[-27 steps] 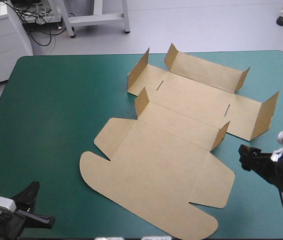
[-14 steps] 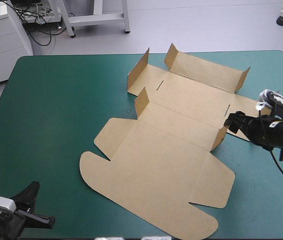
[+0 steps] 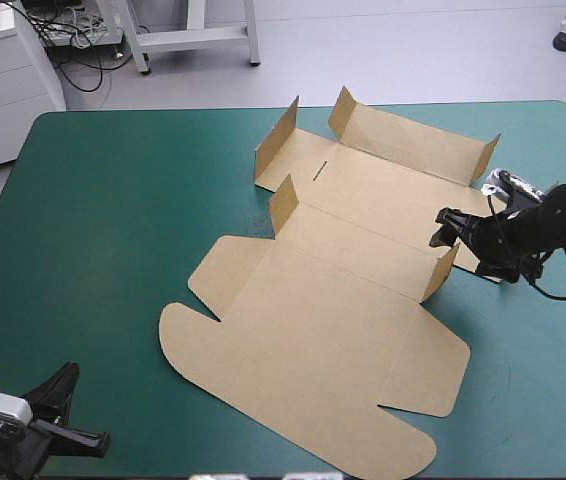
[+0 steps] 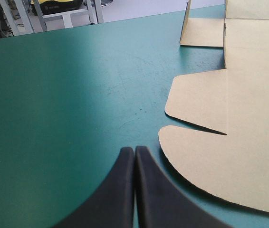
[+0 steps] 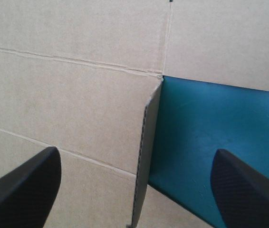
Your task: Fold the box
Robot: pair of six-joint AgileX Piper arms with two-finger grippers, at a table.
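The right gripper (image 5: 135,157) is spread wide, its black fingers (image 5: 25,185) on either side of a raised flap (image 5: 143,137) of the brown box (image 3: 313,330), gripping nothing. The box lies mostly flat across the middle of the table (image 3: 103,220), its far walls upright. The left gripper (image 4: 134,152) is closed to a point and empty, over the teal-green cover (image 4: 68,95) at the table's near left corner.

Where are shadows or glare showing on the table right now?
High view: even light, faint shadows beside raised flaps of the brown cardboard box sheet. Left wrist view: pale sheen across the far teal-green table cover. Right wrist view: cover darker beside the flap inside the open black pincer.
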